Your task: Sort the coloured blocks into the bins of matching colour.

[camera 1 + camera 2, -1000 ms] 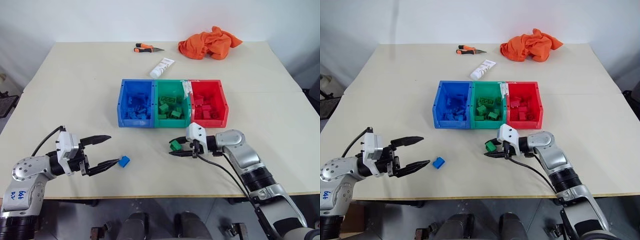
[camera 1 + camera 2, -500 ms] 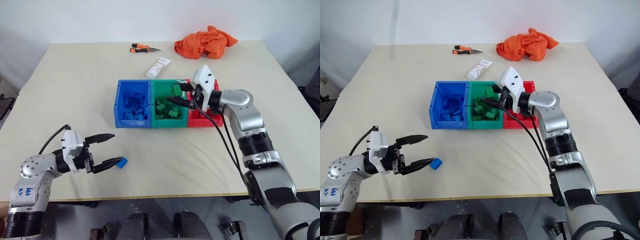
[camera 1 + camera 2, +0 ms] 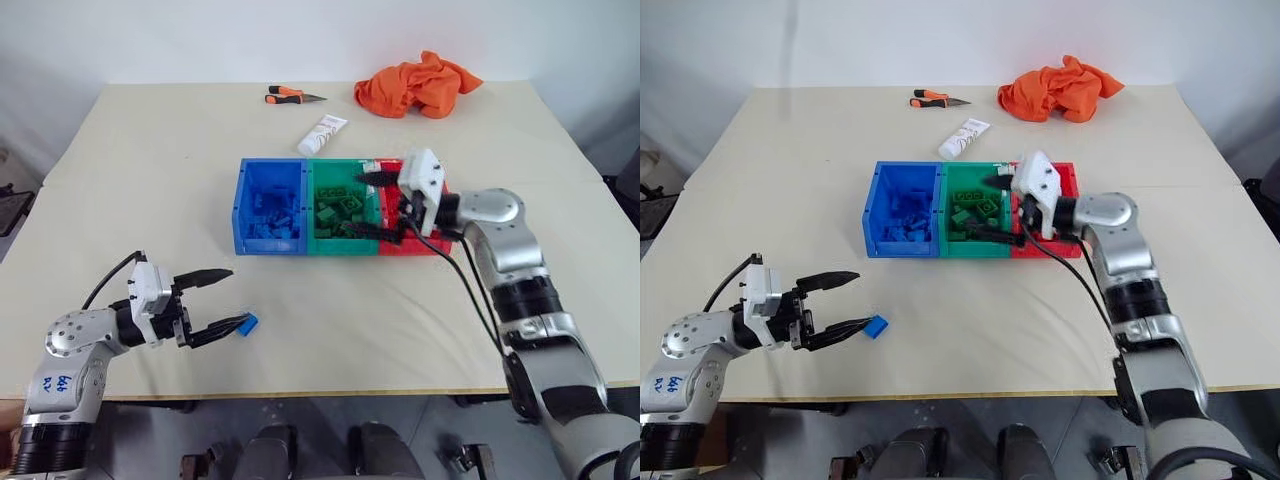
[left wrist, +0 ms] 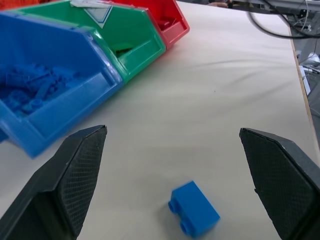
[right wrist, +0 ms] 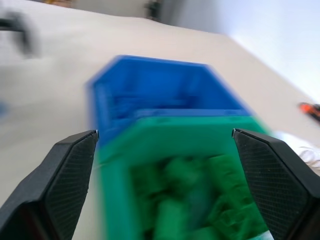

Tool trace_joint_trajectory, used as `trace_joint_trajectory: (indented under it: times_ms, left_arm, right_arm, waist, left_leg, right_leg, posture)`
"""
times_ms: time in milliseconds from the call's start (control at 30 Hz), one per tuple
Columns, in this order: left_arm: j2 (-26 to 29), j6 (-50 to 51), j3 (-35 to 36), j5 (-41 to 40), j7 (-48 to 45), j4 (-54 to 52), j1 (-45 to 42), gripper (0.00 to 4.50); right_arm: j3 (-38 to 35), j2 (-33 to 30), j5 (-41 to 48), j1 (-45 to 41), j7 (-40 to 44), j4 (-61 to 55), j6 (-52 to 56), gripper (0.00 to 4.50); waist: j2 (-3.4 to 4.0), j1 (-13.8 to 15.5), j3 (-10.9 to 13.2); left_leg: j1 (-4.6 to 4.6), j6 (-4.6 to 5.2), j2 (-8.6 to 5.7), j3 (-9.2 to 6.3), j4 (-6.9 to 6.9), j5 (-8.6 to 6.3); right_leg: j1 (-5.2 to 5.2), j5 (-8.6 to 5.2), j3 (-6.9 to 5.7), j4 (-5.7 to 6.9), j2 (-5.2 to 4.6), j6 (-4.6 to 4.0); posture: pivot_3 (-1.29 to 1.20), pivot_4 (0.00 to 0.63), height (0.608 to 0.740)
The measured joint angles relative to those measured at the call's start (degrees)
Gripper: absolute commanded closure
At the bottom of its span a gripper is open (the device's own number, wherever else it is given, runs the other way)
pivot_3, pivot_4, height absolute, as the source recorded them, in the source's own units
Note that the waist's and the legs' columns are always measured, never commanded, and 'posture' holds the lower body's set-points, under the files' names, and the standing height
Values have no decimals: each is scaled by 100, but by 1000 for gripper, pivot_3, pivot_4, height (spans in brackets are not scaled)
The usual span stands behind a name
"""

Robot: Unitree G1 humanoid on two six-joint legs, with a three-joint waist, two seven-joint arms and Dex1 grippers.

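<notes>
The right gripper (image 3: pixel 372 203) hangs wide open over the green bin (image 3: pixel 322 240) mid-frame, while the left gripper (image 3: pixel 226 298), lower left, is spread above the table near a blue block (image 3: pixel 249 323).

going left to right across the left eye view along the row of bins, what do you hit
blue bin → green bin → right gripper, open over the green and red bins → red bin
</notes>
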Motion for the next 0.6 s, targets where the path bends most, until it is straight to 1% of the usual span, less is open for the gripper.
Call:
trace_joint_trajectory:
  times_ms: [100, 200, 300, 400, 600]
  left_arm:
    - [21, 11, 105, -1, 62, -2, 138, 0]
    - [44, 60, 182, -2, 120, -51, 259, 0]
    - [321, 318, 454, 0, 235, -109, 726, 0]
    - [389, 482, 736, -1, 393, -236, 1048, 0]
    - [533, 1005, 1055, -48, 506, -851, 1811, 0]
  right_arm:
    - [-177, -758, 484, 804, 665, -752, 399, 33]
    - [-408, -1258, 728, 1292, 990, -1123, 563, 33]
    - [-842, -2018, 766, 2078, 1271, -980, 561, 33]
    - [-1085, -2280, 740, 2290, 1289, -775, 525, 33]
    - [-1166, -2280, 744, 2301, 1217, -803, 566, 33]
  waist:
    - [0, 23, 0]
    - [0, -12, 0]
    - [0, -15, 1]
    - [1, -44, 1]
    - [3, -4, 2]
  left_leg:
    - [-1, 5, 0, 0, -1, -3]
    - [5, 4, 2, 5, -3, -2]
    - [9, 6, 2, 10, -14, -3]
    - [13, 6, 6, 22, -9, -3]
    - [15, 7, 7, 20, -9, -3]
  right_leg:
    - [6, 0, 1, -14, -1, 0]
    - [6, 0, 6, -30, 0, 0]
    - [8, 0, 10, -38, 0, 0]
    - [9, -1, 17, -37, 0, -2]
    - [12, -3, 19, -38, -2, -7]
  posture:
    - [0, 150, 740]
    - [0, 150, 740]
    - [0, 150, 740]
    - [0, 150, 740]
    - [0, 150, 740]
